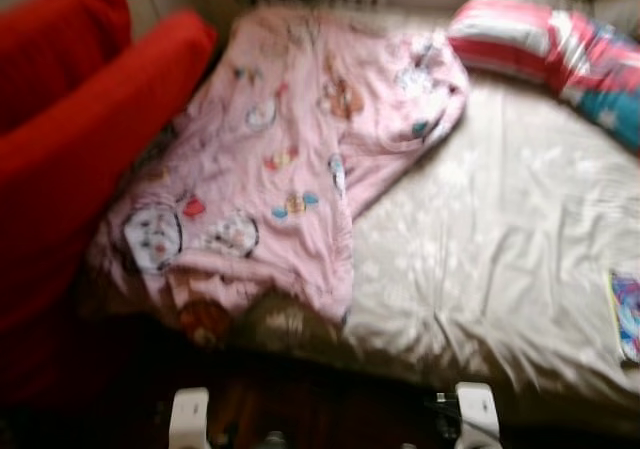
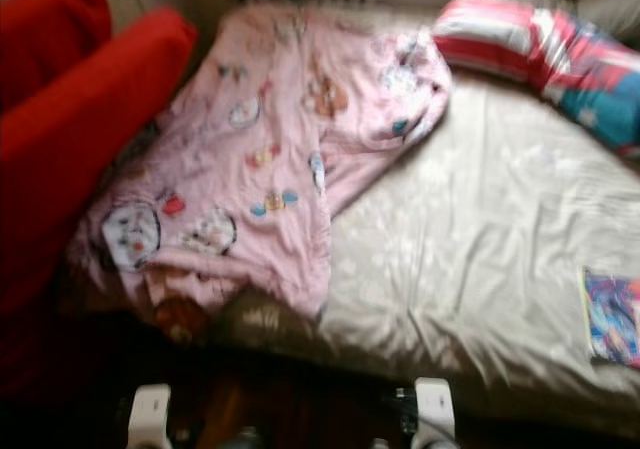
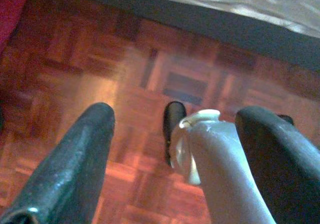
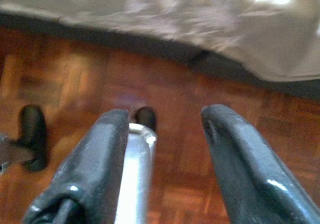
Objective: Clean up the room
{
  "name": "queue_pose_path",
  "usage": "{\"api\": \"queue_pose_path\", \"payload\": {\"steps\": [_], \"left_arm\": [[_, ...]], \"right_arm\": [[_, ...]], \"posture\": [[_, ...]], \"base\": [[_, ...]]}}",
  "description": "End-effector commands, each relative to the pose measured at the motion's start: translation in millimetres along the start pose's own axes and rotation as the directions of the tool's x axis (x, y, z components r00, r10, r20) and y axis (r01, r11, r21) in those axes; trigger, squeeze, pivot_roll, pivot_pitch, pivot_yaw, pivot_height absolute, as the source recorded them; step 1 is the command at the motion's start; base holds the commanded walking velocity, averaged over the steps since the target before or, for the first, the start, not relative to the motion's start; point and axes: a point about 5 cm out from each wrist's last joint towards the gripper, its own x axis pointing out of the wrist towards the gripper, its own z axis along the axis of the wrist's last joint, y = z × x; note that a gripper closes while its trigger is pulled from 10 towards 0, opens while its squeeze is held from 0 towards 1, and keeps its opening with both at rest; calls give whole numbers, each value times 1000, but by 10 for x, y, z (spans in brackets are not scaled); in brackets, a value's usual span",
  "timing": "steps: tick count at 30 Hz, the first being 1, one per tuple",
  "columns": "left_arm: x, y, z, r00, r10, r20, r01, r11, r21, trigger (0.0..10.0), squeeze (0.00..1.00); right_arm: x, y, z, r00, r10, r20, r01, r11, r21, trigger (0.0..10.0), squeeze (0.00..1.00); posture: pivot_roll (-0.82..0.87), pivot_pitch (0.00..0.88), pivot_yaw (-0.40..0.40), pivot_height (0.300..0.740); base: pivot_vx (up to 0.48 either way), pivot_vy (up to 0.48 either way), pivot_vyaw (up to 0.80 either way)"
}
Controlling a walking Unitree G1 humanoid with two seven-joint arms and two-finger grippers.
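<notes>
Risk, blur: both head views are smeared, so any reach judged from them could land off target; the cause looks like the camera being in motion.
Risk, blanket: the pink blanket (image 1: 290,159) lies rumpled and skewed, its lower edge hanging over the front of the bed (image 1: 500,269); a pull on one corner would likely drag it to the floor rather than spread it.
Risk, chair: the red armchair (image 1: 80,139) fills the left of the frame, touching or almost touching the blanket's left side, so a swing of the left arm could strike it.
Risk, book: a colourful book (image 1: 627,314) sits at the right edge of the frame near the bed's front edge; tugging the sheet could slide it off.
Pillow: a striped pillow (image 1: 545,49) lies at the upper right of the frame.
Left gripper (image 3: 175,134): fingers spread, holding nothing, hanging low over the wooden floor (image 3: 75,74).
Right gripper (image 4: 165,129): fingers spread, holding nothing, also over the floor, bed edge beyond.
Blanket versus grippers: the blanket is up on the bed in the centre left of the frame, well apart from both grippers, which hang below the bed's edge.
</notes>
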Motion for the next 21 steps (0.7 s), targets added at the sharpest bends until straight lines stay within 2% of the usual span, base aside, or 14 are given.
{"api": "queue_pose_path", "payload": {"steps": [1,10,13,21], "left_arm": [[-81,130,-199,998,29,-61,-29,1000,-2,10000,0],[-76,159,-170,998,27,-53,-27,1000,8,10000,0],[-33,78,-90,999,17,-39,-17,1000,12,10000,0],[-15,11,-70,999,6,-38,-6,1000,5,10000,0]], "right_arm": [[-6,65,-62,1000,18,-24,-18,1000,0,10000,0],[-4,82,-56,1000,17,-20,-17,1000,12,10000,0],[-3,86,-54,1000,16,-18,-16,1000,15,10000,0],[-7,61,-64,1000,6,-22,-6,1000,19,10000,0]], "posture": [[31,188,29,740],[36,183,37,740],[37,186,38,740],[27,203,33,740]], "base": [[0,0,0],[0,0,0],[0,0,0],[0,0,0]]}}
